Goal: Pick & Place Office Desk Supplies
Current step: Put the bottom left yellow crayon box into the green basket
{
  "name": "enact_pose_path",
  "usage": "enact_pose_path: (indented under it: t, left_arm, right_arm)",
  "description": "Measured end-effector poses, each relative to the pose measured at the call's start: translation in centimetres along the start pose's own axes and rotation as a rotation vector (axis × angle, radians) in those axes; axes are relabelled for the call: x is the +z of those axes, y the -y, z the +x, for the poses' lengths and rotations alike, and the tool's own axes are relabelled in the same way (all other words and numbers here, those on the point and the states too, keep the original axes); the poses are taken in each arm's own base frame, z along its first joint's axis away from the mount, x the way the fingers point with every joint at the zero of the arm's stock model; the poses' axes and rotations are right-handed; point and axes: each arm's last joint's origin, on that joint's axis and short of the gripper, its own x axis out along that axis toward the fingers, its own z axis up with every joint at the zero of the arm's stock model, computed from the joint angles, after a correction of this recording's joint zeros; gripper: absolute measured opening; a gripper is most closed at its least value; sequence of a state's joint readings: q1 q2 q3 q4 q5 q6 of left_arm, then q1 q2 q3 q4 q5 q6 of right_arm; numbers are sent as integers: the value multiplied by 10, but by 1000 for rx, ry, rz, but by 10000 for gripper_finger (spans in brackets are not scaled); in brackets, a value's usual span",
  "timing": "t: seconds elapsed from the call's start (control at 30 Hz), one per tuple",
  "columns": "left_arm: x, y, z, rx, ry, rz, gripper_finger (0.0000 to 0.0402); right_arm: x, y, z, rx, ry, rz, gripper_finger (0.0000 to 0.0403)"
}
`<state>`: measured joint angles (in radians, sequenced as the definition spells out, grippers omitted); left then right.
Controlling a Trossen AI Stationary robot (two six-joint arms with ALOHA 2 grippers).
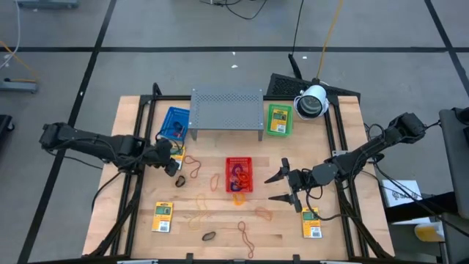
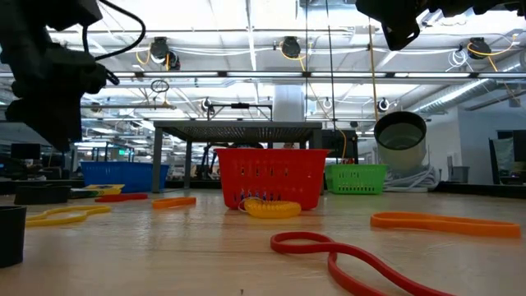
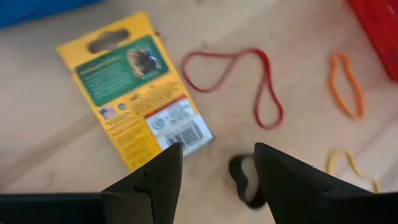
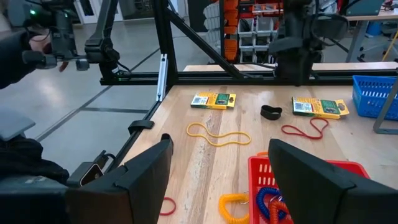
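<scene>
- In the low view both arms are cut off at the top edge, so you see only dark bulk there; the far packet by the blue basket is only partly visible.
- Your left tool (image 1: 174, 163) hangs over the table's left side with its fingers (image 3: 155, 186) apart, holding nothing. Between and just beyond them lie a black band (image 3: 245, 183) and a yellow-and-green packet (image 3: 134, 96) with its barcode facing up.
- A red band (image 3: 239, 81) lies in a loose loop next to that packet, with an orange band (image 3: 347, 84) farther off, near the red basket (image 1: 239, 174).
- Your right tool (image 1: 287, 187) sits just right of the red basket, fingers spread wide and empty.
- The red basket already holds several bands; from the right wrist you can make out blue and orange loops (image 4: 264, 202) inside it.
- Two more packets lie near the front edge, one at the left (image 1: 163, 217) and one at the right (image 1: 312, 222).
- More bands lie scattered on the wood (image 1: 132, 125) in front of the red basket, including a dark one (image 1: 209, 236) near the front edge.
- Behind stand the grey perforated rack (image 1: 227, 110), a blue basket (image 1: 174, 123) and a green basket (image 1: 278, 119).
</scene>
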<state>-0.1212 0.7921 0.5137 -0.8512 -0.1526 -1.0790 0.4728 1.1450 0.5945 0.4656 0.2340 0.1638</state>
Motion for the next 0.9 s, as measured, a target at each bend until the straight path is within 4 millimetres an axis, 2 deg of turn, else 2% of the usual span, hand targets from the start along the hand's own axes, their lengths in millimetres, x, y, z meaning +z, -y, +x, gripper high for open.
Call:
enact_pose_path:
  t: [0.27, 0.43, 0.53, 0.63, 0.73, 0.9]
  left_arm:
    - [2, -5, 2, 85, 148, -132, 209]
    - [4, -5, 2, 88, 157, -145, 209]
    - [7, -2, 5, 76, 157, -93, 209]
    - [9, 6, 8, 7, 137, -3, 209]
    - [12, 21, 12, -135, 93, 102, 209]
    - [7, 41, 17, -328, -17, 214, 209]
  right_arm:
    - [0, 0, 0, -2, 0, 0, 258]
    - [0, 0, 0, -4, 1, -2, 258]
    - [0, 0, 0, -5, 1, -9, 258]
    - [0, 0, 0, -4, 1, -11, 258]
    - [0, 0, 0, -5, 1, -11, 258]
    - [-1, 0, 0, -2, -5, -12, 258]
